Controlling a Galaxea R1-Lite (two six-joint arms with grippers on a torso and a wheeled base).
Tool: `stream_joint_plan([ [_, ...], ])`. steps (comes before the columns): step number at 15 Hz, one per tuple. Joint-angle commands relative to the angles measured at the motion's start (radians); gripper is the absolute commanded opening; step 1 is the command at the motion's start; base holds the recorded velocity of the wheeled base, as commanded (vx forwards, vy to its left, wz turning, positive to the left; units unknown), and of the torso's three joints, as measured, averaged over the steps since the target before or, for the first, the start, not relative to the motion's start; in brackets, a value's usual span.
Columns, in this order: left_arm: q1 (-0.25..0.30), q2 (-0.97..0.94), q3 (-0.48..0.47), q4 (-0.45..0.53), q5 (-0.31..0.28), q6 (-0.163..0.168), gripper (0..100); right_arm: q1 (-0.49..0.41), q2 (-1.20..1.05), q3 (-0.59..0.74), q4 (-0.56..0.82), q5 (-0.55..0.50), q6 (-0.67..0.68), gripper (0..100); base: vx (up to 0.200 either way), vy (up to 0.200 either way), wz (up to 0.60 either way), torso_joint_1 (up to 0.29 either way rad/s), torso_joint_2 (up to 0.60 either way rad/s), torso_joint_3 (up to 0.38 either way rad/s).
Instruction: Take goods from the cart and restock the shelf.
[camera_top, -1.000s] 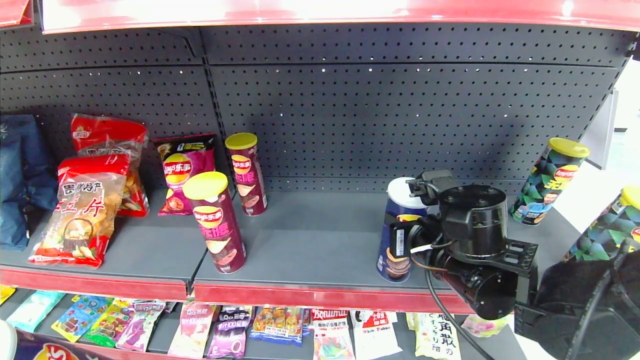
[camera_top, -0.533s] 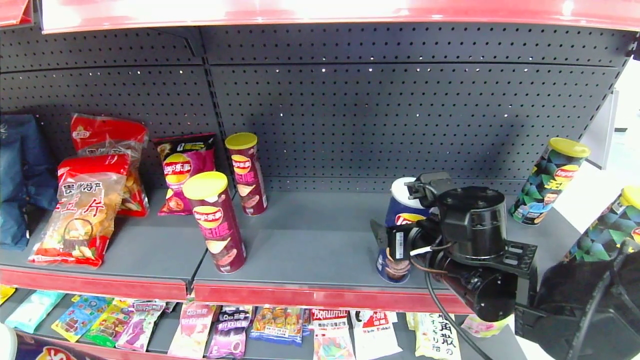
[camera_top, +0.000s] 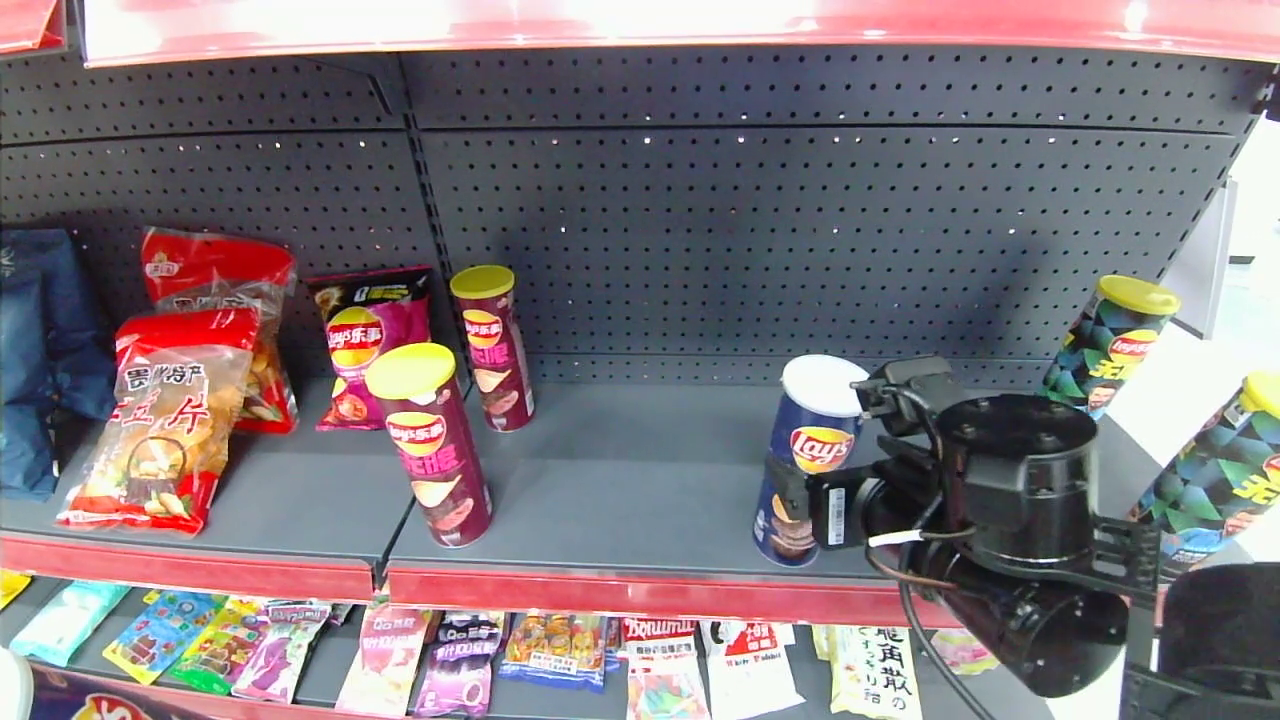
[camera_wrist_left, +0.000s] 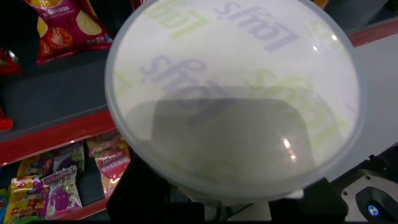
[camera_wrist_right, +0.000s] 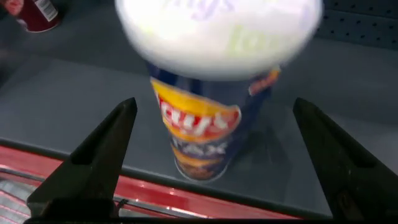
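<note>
A blue chip can (camera_top: 812, 455) with a white lid stands upright near the front edge of the grey shelf (camera_top: 620, 480). My right gripper (camera_top: 800, 495) is level with its lower half, just right of it. In the right wrist view that blue can (camera_wrist_right: 205, 130) stands between the spread fingers of the right gripper (camera_wrist_right: 214, 106), which is open and touches nothing. A second can's translucent white lid (camera_wrist_left: 236, 93) sits right against the left wrist camera, in mid-air before the shelf's red edge. The left gripper's fingers are hidden under it.
Two purple cans (camera_top: 430, 445) (camera_top: 492, 345) and several snack bags (camera_top: 165, 420) stand at the shelf's left. Dark patterned cans with yellow lids (camera_top: 1105, 345) (camera_top: 1220, 470) stand at the right. Bare shelf lies between the purple and blue cans. Packets (camera_top: 560, 650) fill the lower shelf.
My right gripper has let go of the blue can, spread its fingers and drawn back to the right. The can stays standing where it was set.
</note>
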Motion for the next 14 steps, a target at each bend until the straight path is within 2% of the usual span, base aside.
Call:
stream_joint_plan([
  [1,0.002,-0.001,0.006,0.000,-0.001,0.000,0,0.010,-0.074,0.039,-0.001,0.001,0.001,100,0.000,0.000,0.00,0.000,0.00,0.000],
  [4,0.000,0.002,0.003,0.000,-0.001,0.000,0,0.045,-0.165,0.099,-0.001,0.002,-0.001,100,0.000,0.000,0.00,0.000,0.00,0.000],
  [6,0.000,0.002,0.004,0.000,-0.001,0.000,0,0.036,-0.203,0.128,-0.001,0.004,-0.001,100,0.000,0.000,0.00,0.000,0.00,0.000],
  [10,0.000,0.004,0.004,0.000,0.002,0.000,0,-0.026,-0.306,0.191,-0.001,0.006,0.001,100,0.000,0.000,0.00,0.000,0.00,0.000],
  [14,0.000,0.005,0.007,0.000,0.002,0.000,0,-0.179,-0.372,0.205,-0.001,0.007,-0.007,100,0.000,0.000,0.00,0.000,0.00,0.000],
])
